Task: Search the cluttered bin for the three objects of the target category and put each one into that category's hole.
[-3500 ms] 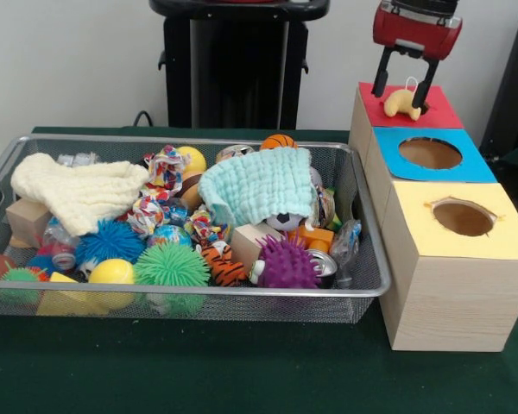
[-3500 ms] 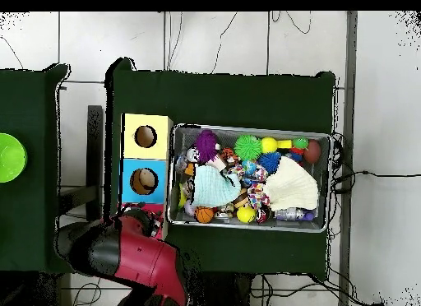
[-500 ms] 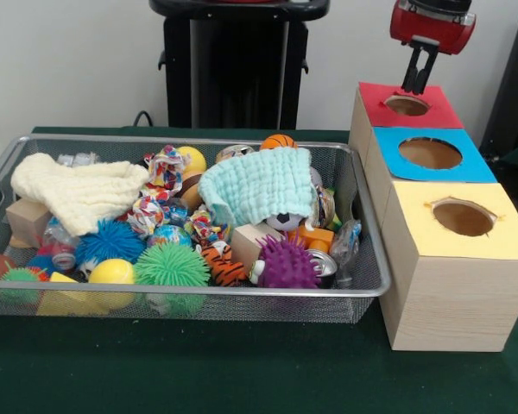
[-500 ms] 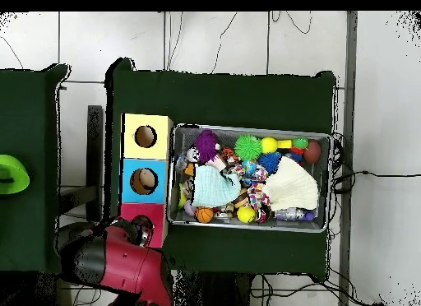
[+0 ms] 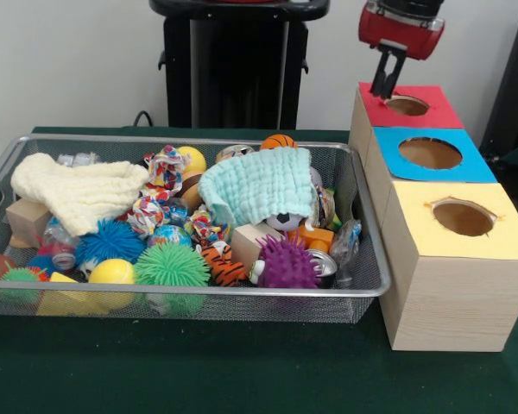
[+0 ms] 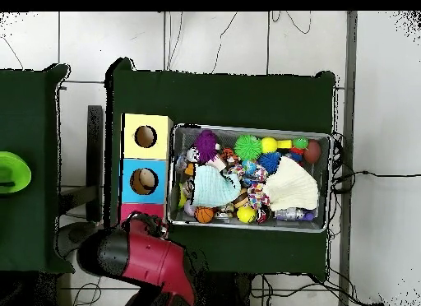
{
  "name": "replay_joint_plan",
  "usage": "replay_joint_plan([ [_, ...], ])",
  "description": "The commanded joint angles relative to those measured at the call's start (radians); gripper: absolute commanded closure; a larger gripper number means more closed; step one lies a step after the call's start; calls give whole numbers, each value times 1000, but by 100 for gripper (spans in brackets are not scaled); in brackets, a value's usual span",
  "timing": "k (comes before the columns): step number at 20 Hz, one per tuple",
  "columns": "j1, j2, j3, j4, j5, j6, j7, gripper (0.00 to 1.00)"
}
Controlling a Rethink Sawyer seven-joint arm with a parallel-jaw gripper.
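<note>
From the front, the jaws (image 5: 385, 84) hang closed and empty, black fingers pressed together into one narrow stem below the red wrist housing. They sit just above the far left corner of the red top, with the hole (image 5: 407, 105) just to their right and a touch nearer the camera, open and showing pale wood inside. Further towards the camera from the jaws run the blue-topped hole (image 5: 430, 153) and then the yellow-topped hole (image 5: 463, 217). Down and to the left of the jaws, well apart, lies the bin (image 5: 242, 293) on the green worktop (image 5: 242, 371), packed full. The striped tiger plush (image 5: 222, 265) sits low in the clutter near the front rim, far below-left of the jaws, wedged between a green spiky ball (image 5: 172, 266) and a purple spiky ball (image 5: 287, 262). A mint knitted cloth (image 5: 257, 185) drapes over the middle, a cream knitted cloth (image 5: 79, 191) over the left end.

From overhead, the red arm (image 6: 152, 261) covers the red end of the box, so the jaws themselves are hidden under it and I cannot tell their state here. The blue top (image 6: 144, 181) and yellow top (image 6: 146, 136) show clear beyond the arm. The bin (image 6: 251, 229) lies to the right of the box, both cloths on top; the tiger is too small to pick out.
</note>
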Motion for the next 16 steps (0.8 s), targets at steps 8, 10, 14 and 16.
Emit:
replay_joint_plan([
  [8, -222, 14, 131, -231, -164, 210, -34, 100],
  [10, -253, 29, 154, -256, -176, 207, -45, 100],
  [14, -304, 72, 196, -324, -203, 220, -58, 100],
  [16, -321, 91, 210, -360, -216, 235, -61, 100],
])
